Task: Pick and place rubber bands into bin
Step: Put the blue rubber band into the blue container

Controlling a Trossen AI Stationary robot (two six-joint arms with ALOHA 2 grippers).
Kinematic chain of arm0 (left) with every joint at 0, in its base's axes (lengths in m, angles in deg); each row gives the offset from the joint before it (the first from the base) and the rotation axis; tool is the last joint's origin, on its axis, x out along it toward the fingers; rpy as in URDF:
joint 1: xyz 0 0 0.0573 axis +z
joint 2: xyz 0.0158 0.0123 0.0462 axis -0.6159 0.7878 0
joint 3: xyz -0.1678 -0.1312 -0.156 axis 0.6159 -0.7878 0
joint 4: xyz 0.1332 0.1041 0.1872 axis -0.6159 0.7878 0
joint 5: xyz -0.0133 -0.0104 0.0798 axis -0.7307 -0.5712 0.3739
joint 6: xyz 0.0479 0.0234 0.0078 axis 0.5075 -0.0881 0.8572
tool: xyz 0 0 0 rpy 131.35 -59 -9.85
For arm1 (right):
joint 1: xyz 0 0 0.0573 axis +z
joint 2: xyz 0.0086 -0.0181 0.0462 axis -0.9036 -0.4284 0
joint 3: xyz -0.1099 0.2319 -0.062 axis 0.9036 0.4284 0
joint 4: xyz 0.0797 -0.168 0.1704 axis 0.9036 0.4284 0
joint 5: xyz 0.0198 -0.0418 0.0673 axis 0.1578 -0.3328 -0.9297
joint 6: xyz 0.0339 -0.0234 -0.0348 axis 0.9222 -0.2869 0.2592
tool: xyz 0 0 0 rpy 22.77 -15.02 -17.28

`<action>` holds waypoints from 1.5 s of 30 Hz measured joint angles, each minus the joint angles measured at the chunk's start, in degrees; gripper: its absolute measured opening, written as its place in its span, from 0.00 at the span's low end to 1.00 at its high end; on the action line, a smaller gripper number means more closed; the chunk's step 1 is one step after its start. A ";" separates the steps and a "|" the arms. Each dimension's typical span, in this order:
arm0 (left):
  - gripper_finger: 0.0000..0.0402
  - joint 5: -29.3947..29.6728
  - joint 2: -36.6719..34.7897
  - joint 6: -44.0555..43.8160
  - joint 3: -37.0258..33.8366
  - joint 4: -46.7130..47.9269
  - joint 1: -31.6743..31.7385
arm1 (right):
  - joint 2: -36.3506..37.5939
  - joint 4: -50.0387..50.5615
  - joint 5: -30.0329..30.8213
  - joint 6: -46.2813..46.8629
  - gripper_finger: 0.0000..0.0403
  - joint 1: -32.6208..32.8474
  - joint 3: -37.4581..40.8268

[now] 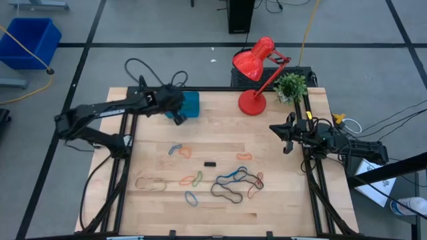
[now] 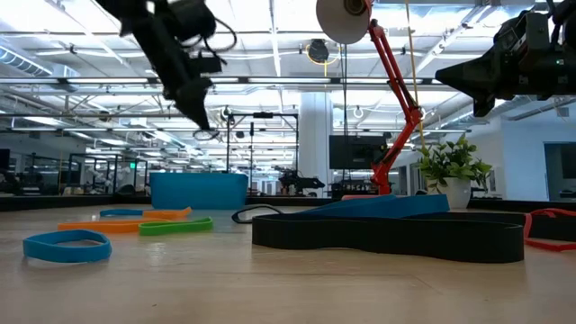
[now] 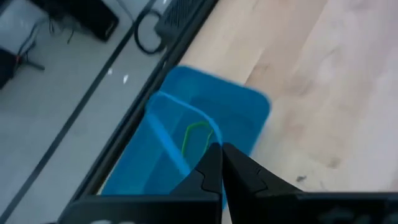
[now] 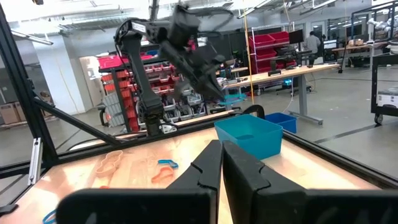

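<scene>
The pale wooden table carries everything under inspection. At its far edge stands a red desk lamp with a round base, and beside that a small green potted plant. The small rectangular teal-blue plastic bin sits at the far edge, left of the lamp; 1 thin green band shows inside it in the left wrist view.

The left gripper hangs above the near edge of the bin, fingers pressed together with a thin blue rubber band between them. The right gripper waits at the table's right edge, well apart from the bin, its fingers closed and empty.

The thin loose rubber bands in blue, black, orange, green and tan lie scattered across the near half of the table, well clear of the bin, the thickest tangle toward the right. A small black block rests among them near the centre.
</scene>
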 joint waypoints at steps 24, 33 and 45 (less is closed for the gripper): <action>0.07 -2.71 17.71 0.92 0.00 -0.63 5.95 | 0.00 -0.04 0.00 0.00 0.02 -0.02 -0.01; 0.06 -2.53 17.71 0.92 0.00 -0.85 5.95 | 0.00 -0.04 -0.02 0.00 0.02 -0.02 -0.02; 0.15 -2.51 17.01 -0.22 0.00 -4.33 5.80 | 0.00 -0.04 -0.02 0.00 0.02 -0.01 -0.01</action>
